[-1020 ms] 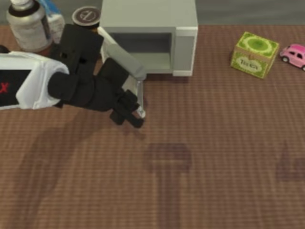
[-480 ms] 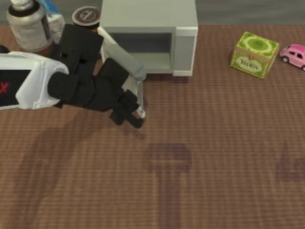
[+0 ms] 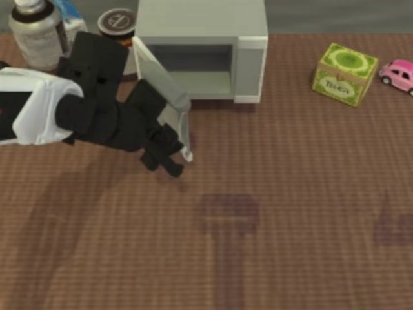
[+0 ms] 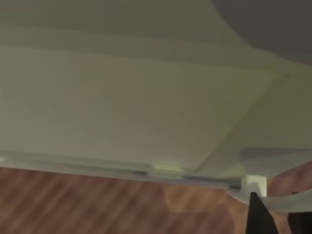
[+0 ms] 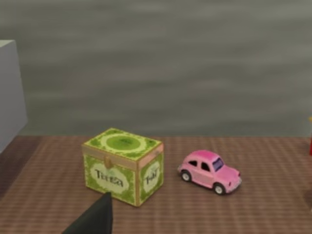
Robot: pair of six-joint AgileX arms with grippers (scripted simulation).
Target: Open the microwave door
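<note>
At the far left of the table [image 3: 290,213] stand a dark-capped white jar [image 3: 35,35] and a round dark-lidded tin [image 3: 117,21], both near the back edge. The left arm [image 3: 39,113] reaches in from the left side, its white forearm giving way to a black wrist that angles toward the front of the microwave [image 3: 201,39]. The left gripper [image 3: 173,155] sits at the free edge of the microwave door [image 3: 161,81], right where the slim handle bar [image 3: 188,132] runs, and its fingers look closed on that handle, though the contact is partly hidden by the black wrist from above. In the left wrist view the door panel [image 4: 122,107] fills most of the frame, with one dark fingertip [image 4: 261,217] just below a small white block at the door's edge.

The door is swung well out from the oven, hinged at the cabinet's left front corner and slanting toward the front of the table, so the pale cavity [image 3: 193,64] is exposed. The microwave itself stands at the back of the table, left of centre, with its plain panel strip on the right.

Farther right, well apart from the oven, rest a green tea box [image 3: 344,73] and a pink toy car [image 3: 397,74] just beside it. The right gripper is out of the top view; its wrist view shows only a dark tip [image 5: 95,219] near the tea box [image 5: 124,165] and car [image 5: 209,171], so I cannot tell how its fingers stand.
</note>
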